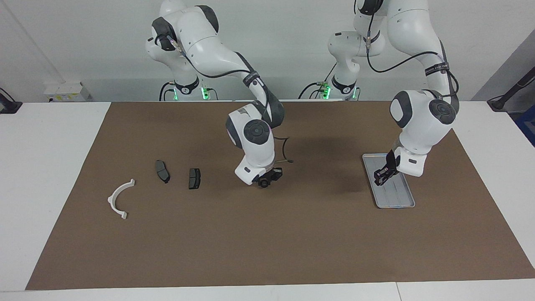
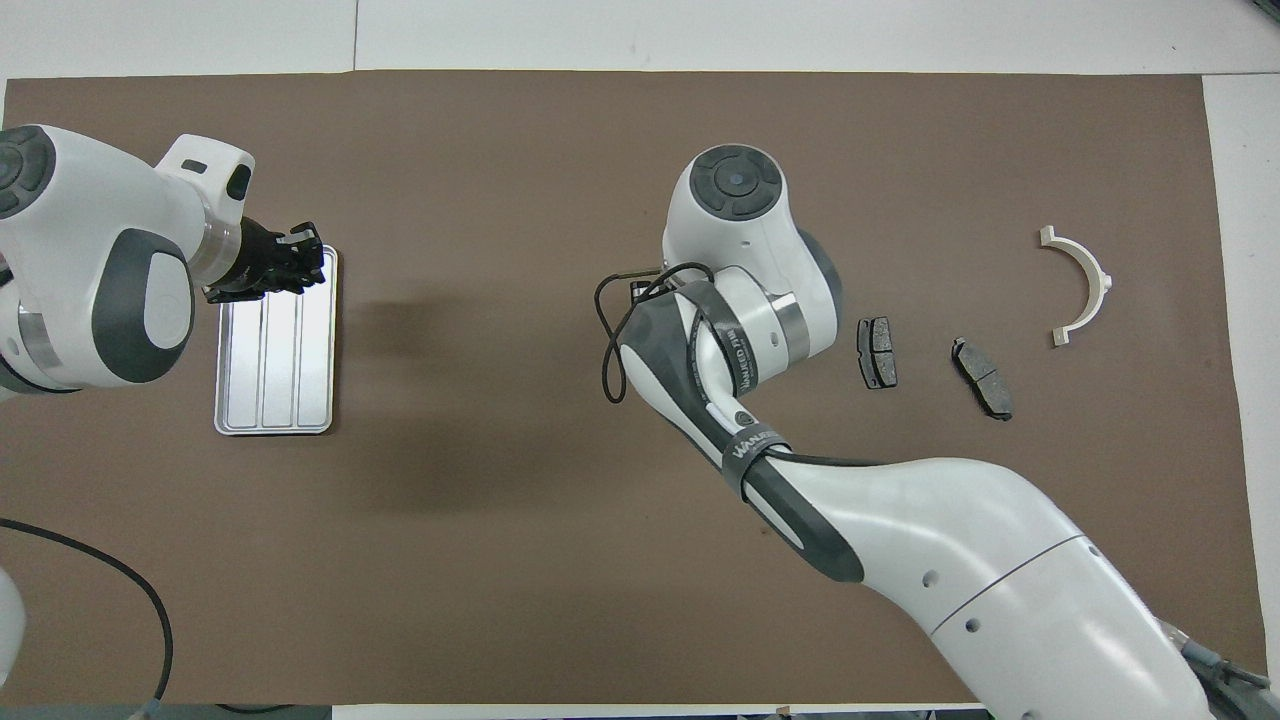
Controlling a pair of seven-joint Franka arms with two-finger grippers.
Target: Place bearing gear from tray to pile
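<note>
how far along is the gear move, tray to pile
About midway. Done: the tray looks empty of gears. In hand: the right end effector holds a small dark gear over the mat between tray and pile. Left: setting it down beside the brake pads. The left end effector waits over the tray.

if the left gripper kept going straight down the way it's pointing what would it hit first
Most likely the tray. The left gripper points down over the tray's end farther from the robots, and no part shows between them. How high it hangs is unclear.
</note>
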